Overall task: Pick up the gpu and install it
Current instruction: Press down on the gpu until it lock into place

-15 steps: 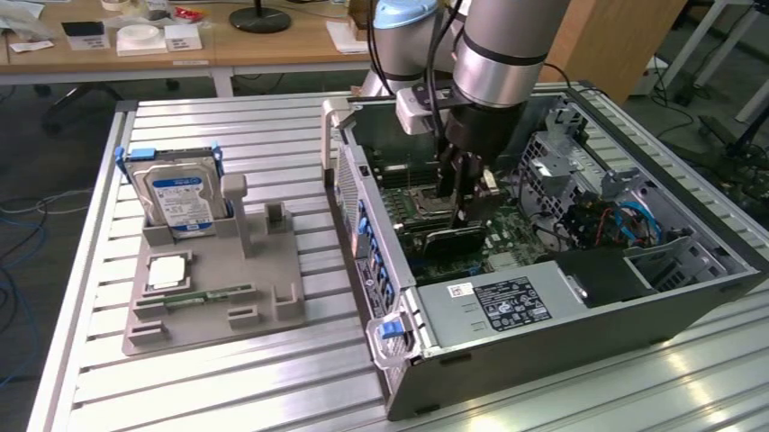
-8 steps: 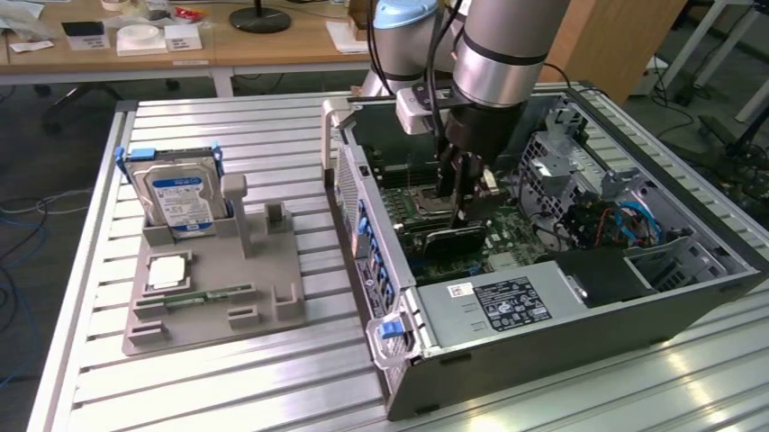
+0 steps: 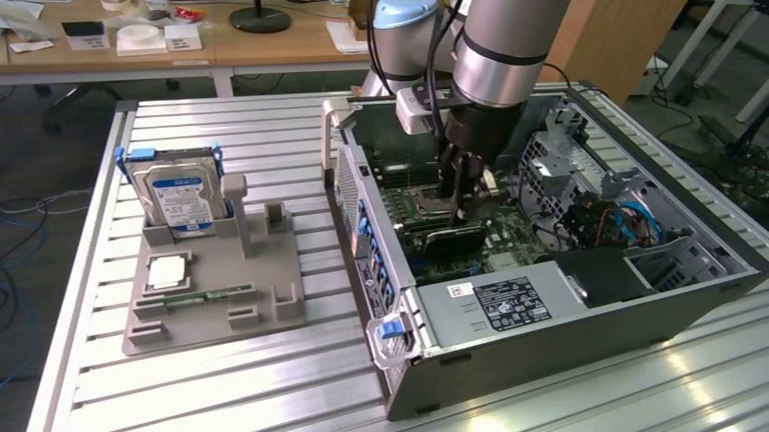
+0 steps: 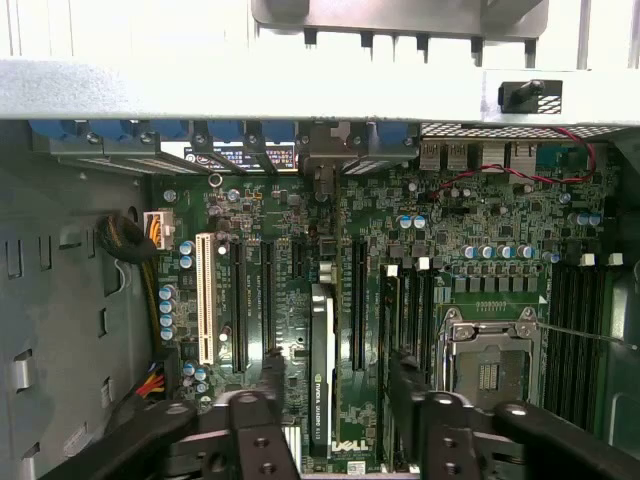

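At the exterior view's left, a grey fixture tray [image 3: 276,297] is being carried by the slatted metal table [image 3: 216,135]. A silver hard drive [image 3: 180,198] with a blue-and-white label is being kept upright in the tray's far holder, and a narrow green memory stick [image 3: 204,294] is being kept flat in a groove nearer the front. Just beside the tray, towards the middle, an open computer case [image 3: 529,360] is being entered from above by the robot arm [image 3: 505,54]. The gripper [image 3: 463,214] is being held low over the motherboard [image 3: 511,238], and the gpu [image 3: 455,239] is being straddled by it, the card standing on edge on the board. In the wrist view the gpu [image 4: 322,340] is being seen edge-on between the two black fingers [image 4: 272,385], near the processor socket [image 4: 490,370]. A strip of board is being left visible on each side of the card, so the jaws are being kept partly open and nothing is being clamped. Whether the card is fully seated in its slot cannot be told. Further to the exterior view's right, a power supply [image 3: 505,301] and blue cables [image 3: 625,220] are being housed inside the case
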You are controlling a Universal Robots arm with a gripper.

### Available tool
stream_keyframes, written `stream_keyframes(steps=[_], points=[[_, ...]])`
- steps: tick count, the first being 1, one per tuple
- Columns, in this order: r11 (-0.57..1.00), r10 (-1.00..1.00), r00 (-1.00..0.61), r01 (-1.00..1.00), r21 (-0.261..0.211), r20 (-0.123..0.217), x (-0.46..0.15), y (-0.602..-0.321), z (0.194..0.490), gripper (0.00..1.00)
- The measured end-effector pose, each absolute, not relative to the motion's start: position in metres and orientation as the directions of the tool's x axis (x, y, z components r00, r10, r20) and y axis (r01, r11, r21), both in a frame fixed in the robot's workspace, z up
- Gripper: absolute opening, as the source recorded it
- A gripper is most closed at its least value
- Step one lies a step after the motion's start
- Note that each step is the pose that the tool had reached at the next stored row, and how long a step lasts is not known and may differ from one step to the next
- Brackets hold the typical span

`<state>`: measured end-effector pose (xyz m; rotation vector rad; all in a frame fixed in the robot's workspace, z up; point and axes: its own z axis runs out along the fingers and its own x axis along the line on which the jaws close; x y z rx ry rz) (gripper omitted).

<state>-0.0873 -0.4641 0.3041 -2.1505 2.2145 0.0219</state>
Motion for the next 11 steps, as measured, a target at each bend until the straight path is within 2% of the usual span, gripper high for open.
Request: stream_keyframes(steps=[2,3,5,7,11], points=[[0.03,-0.998,-0.029,-0.999,-0.028,-0.049,-0.0873,-0.4641,0.3042,0.44],[0.03,-0.998,-0.029,-0.999,-0.028,-0.049,-0.0873,-0.4641,0.3042,0.44],[0.03,-0.998,-0.029,-0.999,-0.028,-0.049,-0.0873,-0.4641,0.3042,0.32],[0.03,-0.998,-0.029,-0.999,-0.028,-0.049,-0.0873,-0.4641,0.3042,0.32],[0.03,-0.998,-0.029,-0.999,-0.028,-0.049,-0.0873,-0.4641,0.3042,0.11]])
